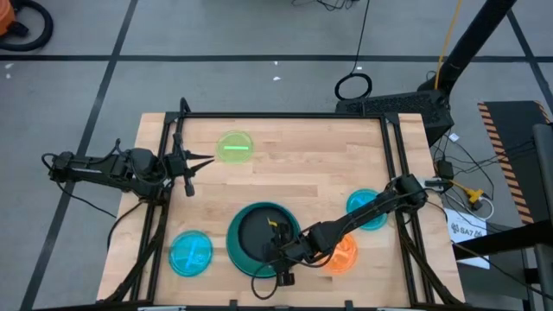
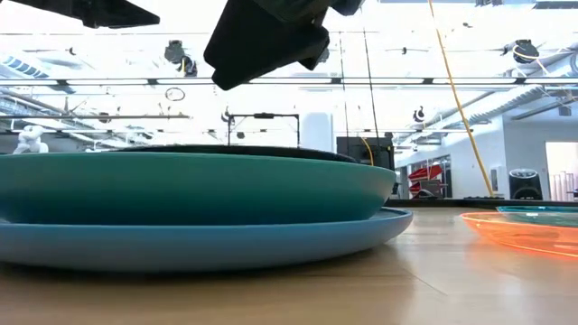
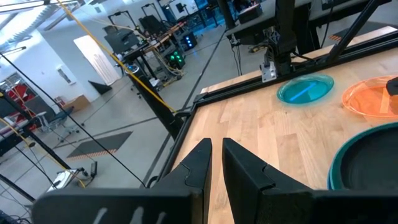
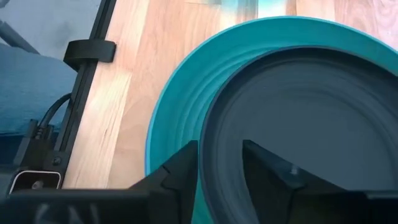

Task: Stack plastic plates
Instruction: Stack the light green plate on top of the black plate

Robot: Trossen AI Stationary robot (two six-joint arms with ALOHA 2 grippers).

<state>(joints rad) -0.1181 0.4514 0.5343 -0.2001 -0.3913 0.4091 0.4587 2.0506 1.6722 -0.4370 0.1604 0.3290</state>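
Note:
Near the table's front edge, a black plate (image 1: 257,235) lies in a large teal plate (image 4: 180,93), which sits on a blue plate (image 2: 181,246). My right gripper (image 4: 221,158) hangs open over this stack's near right side, slanting down. Its two fingers stand on either side of the black plate's rim (image 4: 208,134), and nothing shows them holding it. My left gripper (image 3: 215,155) waits slightly open and level above the table's far left part, holding nothing.
Four small plates lie singly on the wood: green (image 1: 234,146) far left of centre, cyan (image 1: 190,253) near left, teal (image 1: 367,210) at the right and orange (image 1: 343,254) beside the stack under my right arm. A black frame rail (image 1: 285,116) borders the table.

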